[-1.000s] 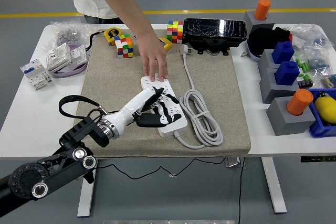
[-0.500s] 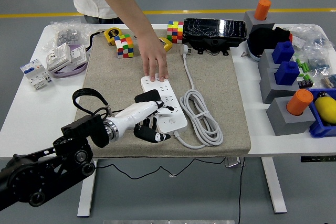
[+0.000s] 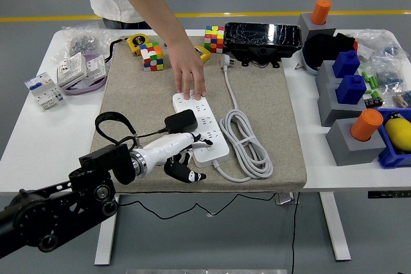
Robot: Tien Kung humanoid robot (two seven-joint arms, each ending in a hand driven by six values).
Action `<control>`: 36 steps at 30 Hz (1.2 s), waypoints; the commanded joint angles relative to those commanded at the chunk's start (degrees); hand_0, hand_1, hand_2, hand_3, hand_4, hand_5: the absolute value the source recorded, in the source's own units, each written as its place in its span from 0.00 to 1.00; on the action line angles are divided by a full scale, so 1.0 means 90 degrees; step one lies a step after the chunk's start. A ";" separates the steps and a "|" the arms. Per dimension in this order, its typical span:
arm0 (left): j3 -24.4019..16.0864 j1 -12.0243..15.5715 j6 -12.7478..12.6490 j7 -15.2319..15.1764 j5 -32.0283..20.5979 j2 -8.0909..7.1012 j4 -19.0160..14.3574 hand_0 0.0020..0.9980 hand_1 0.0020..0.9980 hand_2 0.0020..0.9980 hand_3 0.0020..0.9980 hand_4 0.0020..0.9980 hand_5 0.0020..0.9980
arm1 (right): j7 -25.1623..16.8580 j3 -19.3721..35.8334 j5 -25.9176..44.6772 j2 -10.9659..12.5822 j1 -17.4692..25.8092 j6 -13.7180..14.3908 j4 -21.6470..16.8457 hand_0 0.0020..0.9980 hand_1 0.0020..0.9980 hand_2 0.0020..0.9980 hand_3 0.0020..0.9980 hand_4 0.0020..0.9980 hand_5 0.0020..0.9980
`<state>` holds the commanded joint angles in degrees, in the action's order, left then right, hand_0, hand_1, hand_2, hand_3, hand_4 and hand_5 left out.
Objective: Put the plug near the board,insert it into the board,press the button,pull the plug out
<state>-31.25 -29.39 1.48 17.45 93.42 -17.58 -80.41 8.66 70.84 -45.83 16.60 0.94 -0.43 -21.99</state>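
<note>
Plug (image 3: 180, 121), black and blocky, sits at the near-left edge of the white power strip (image 3: 200, 127) on the tan mat (image 3: 257, 94), just above the robot's left hand (image 3: 174, 152). Whether the plug is seated in a socket or only resting on the strip can't be told from this angle. Left hand's index finger reaches out over the strip's near end, the other white and black fingers curled down beside it; they appear close to the plug, but a firm grip can't be confirmed. A black cable (image 3: 112, 123) loops back from the plug over the robot's forearm. At the strip's far end, a person's hand (image 3: 187, 72) lies flat on it, arm reaching in from the far side of the table (image 3: 38, 139). The strip's own white cord (image 3: 247, 142) lies coiled to the right. Colour cubes (image 3: 152, 56) & a black box (image 3: 262, 36) sit along the far edge.
</note>
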 joint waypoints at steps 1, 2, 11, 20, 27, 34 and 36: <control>0.0010 -0.0005 0.0011 0.0010 -0.0003 0.0008 0.0022 0.16 0.06 0.14 0.87 0.82 0.19 | -0.0001 0.0001 0.0001 0.0000 0.0001 0.0000 -0.0001 0.58 0.64 0.62 0.55 0.89 0.42; 0.0018 -0.0008 0.0022 0.0016 0.0002 0.0015 0.0042 0.16 0.06 0.14 0.87 0.82 0.19 | 0.0000 0.0005 -0.0003 -0.0001 0.0002 0.0000 0.0000 0.58 0.64 0.62 0.55 0.89 0.42; 0.0063 0.0007 0.0123 0.0095 -0.0012 0.0043 0.0147 0.15 0.06 0.13 0.82 0.83 0.19 | 0.0000 0.0030 -0.0006 -0.0021 0.0019 -0.0001 0.0005 0.57 0.64 0.62 0.55 0.89 0.42; -0.0027 0.0071 0.0121 -0.0024 -0.0081 0.0040 0.0119 0.15 0.06 0.13 0.80 0.83 0.20 | -0.0002 0.0051 -0.0013 -0.0035 0.0031 0.0000 0.0002 0.57 0.64 0.62 0.55 0.89 0.42; -0.0149 0.0102 -0.1108 -0.1730 -0.1541 0.0128 0.0336 0.18 0.08 0.19 0.68 0.82 0.19 | -0.0004 0.0074 -0.0013 -0.0049 0.0044 0.0002 0.0005 0.57 0.64 0.62 0.55 0.89 0.42; -0.0222 0.0024 -0.2349 -0.3084 -0.2340 0.0364 0.0857 0.37 0.33 0.46 0.57 0.82 0.19 | -0.0007 0.0066 -0.0003 -0.0071 0.0046 0.0001 0.0005 0.57 0.64 0.62 0.55 0.89 0.42; -0.0314 -0.0020 -0.2695 -0.3231 -0.2095 0.0454 0.1061 0.37 0.33 0.46 0.57 0.82 0.19 | -0.0007 0.0066 -0.0001 -0.0072 0.0050 0.0001 0.0006 0.57 0.64 0.62 0.55 0.89 0.42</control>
<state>-34.07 -29.57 -22.78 -11.63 74.57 -13.50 -70.86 8.59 71.43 -45.85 15.95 1.39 -0.42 -21.93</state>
